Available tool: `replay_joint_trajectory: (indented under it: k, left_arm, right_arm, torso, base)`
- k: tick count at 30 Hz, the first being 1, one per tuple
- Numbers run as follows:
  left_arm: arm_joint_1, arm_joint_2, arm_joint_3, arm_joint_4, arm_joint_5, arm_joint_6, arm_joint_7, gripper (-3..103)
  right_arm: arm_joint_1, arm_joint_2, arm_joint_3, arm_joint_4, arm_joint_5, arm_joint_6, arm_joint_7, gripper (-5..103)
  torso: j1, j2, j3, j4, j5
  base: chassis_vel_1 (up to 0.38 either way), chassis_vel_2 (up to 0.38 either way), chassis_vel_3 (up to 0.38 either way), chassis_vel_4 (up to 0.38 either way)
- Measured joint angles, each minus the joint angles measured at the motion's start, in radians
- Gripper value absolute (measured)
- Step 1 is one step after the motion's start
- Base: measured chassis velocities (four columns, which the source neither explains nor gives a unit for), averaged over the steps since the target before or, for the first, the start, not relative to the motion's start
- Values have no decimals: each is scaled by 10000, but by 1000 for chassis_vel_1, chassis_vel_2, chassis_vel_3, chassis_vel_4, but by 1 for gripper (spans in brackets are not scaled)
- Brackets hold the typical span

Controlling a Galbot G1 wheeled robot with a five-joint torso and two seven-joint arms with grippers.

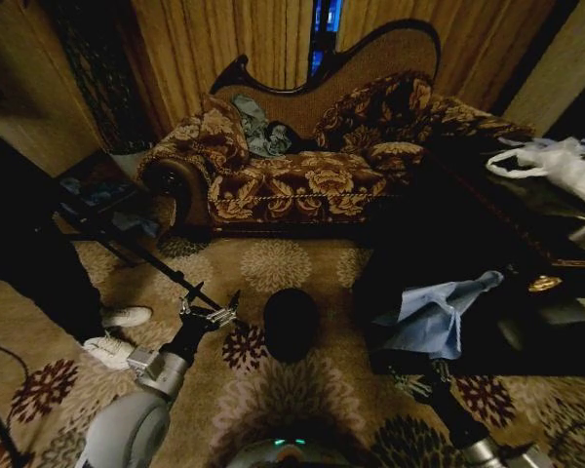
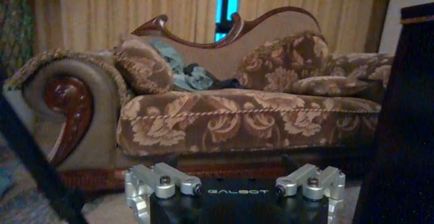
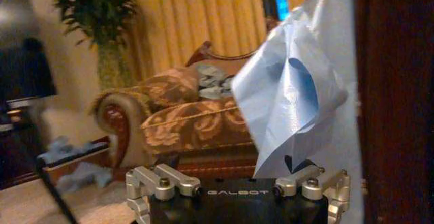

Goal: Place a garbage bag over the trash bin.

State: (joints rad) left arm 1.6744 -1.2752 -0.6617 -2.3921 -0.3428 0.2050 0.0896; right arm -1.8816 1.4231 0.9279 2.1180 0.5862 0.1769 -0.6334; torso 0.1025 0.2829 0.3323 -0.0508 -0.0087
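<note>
The trash bin (image 1: 291,323), small, round and black, stands on the patterned carpet in front of me. The garbage bag (image 1: 432,312), pale blue wrinkly film, lies draped over the near corner of a dark table (image 1: 487,244) on the right, one end hanging over the edge. My left gripper (image 1: 212,307) hovers open just left of the bin, holding nothing. Directly under the hanging end of the bag, my right gripper (image 1: 437,375) is open. In the right wrist view the garbage bag (image 3: 291,97) hangs close above that gripper's knuckles.
A floral sofa (image 1: 292,180) with a grey-blue garment (image 1: 263,132) stands behind the bin. A white handled bag (image 1: 561,164) lies on the table's far right. A person's white shoes (image 1: 117,331) and a slanted black rod (image 1: 127,244) are on the left.
</note>
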Motion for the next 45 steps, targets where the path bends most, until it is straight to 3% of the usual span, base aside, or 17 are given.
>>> replay_joint_trajectory:
  k: [3, 8, 15, 26, 30, 32, 33, 35, 36, 38, 40, 43, 44, 45]
  left_arm:
    - [-37, -93, -28, 215, -58, -142, -81, 100]
    - [-253, -10, -40, 413, -164, -142, -90, 100]
    - [-274, 36, -48, 523, -229, -132, -92, 100]
    - [-198, -152, 123, 586, -210, -144, -15, 100]
    - [-493, -29, 682, 381, -366, 140, -424, 100]
    - [-935, 324, 1250, 131, -1389, 663, -970, 100]
    - [-935, 324, 1250, 131, -1389, 663, -970, 100]
    - [-1561, 809, 1812, -12, -3390, 1320, -1501, 100]
    - [-1561, 809, 1812, -12, -3390, 1320, -1501, 100]
    - [-2200, 1160, 2228, 99, -4498, 1584, -1808, 100]
    - [-2595, 1345, 2536, 250, -4719, 1637, -2029, 100]
    - [-3693, 1721, 3605, 669, -5310, 1555, -2969, 100]
    - [-3693, 1721, 3605, 669, -5310, 1555, -2969, 100]
    - [-4026, 1756, 3993, 781, -5825, 1545, -3252, 100]
  right_arm:
    - [160, 222, 133, -238, -454, 130, 764, 100]
    - [285, 190, 590, -674, -621, 252, 1327, 100]
    - [331, 46, 1111, -977, -215, 269, 1065, 100]
    - [84, 368, 731, -507, 130, 443, 784, 100]
    - [83, 389, 651, -730, -39, 646, 657, 100]
    - [150, 424, 609, -884, -227, 736, 585, 100]
    - [150, 424, 609, -884, -227, 736, 585, 100]
    - [264, 505, 602, -1013, -406, 733, 572, 100]
    - [264, 505, 602, -1013, -406, 733, 572, 100]
    - [346, 578, 620, -1095, -508, 684, 556, 100]
    - [371, 621, 645, -1109, -554, 642, 556, 100]
    - [369, 758, 685, -1033, -711, 482, 569, 100]
    - [369, 758, 685, -1033, -711, 482, 569, 100]
    - [374, 803, 685, -998, -813, 437, 578, 100]
  torso:
    - [0, 0, 1, 0, -1]
    - [0, 0, 0, -1, 3]
    - [0, 0, 1, -1, 2]
    - [0, 0, 0, 0, 1]
    - [0, 0, 0, 0, 1]
    - [0, 0, 0, -1, 2]
    - [0, 0, 0, -1, 2]
    - [0, 0, 0, 0, 2]
    - [0, 0, 0, 0, 2]
    - [0, 0, 0, -1, 2]
    - [0, 0, 1, -1, 2]
    - [1, -1, 1, -1, 1]
    - [1, -1, 1, -1, 1]
    - [1, 0, 1, -1, 1]
  base:
    - [0, 0, 0, 0]
    - [0, 0, 0, 0]
    - [0, 0, 0, 0]
    - [0, 0, 0, 0]
    - [0, 0, 0, 0]
    - [0, 0, 0, 0]
    - [0, 0, 0, 0]
    - [0, 0, 0, 0]
    - [0, 0, 0, 0]
    - [0, 0, 0, 0]
    - [0, 0, 0, 0]
    - [0, 0, 0, 0]
    - [0, 0, 0, 0]
    - [0, 0, 0, 0]
